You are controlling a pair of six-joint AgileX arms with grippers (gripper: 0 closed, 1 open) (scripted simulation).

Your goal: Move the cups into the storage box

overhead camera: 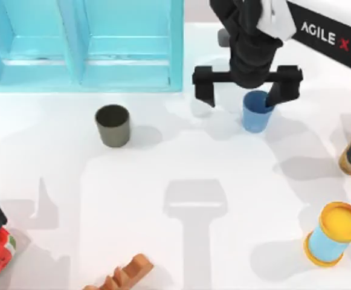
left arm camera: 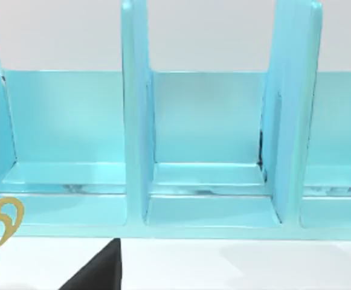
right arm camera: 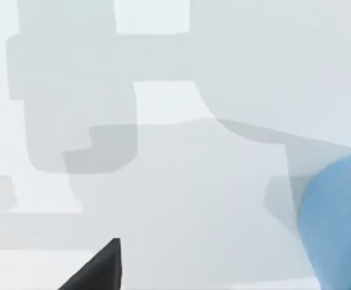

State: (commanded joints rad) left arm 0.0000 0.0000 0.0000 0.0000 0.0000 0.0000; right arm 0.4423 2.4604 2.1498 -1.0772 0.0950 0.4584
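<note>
Top view has my right gripper [overhead camera: 246, 89] reaching down, jaws wide, one finger at the blue cup [overhead camera: 257, 112] right of the storage box [overhead camera: 133, 75]. Olive-grey cup [overhead camera: 113, 124] stands apart on the surface; left wrist view faces the box's dividers [left arm camera: 136, 121].

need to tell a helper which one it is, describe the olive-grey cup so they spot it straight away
Start at the big turquoise storage box along the table's far edge. Just in front of it, toward the top view's left, the dark olive-grey cup stands upright and alone. The blue cup is the same shape but sits right, under the right hand.
</note>
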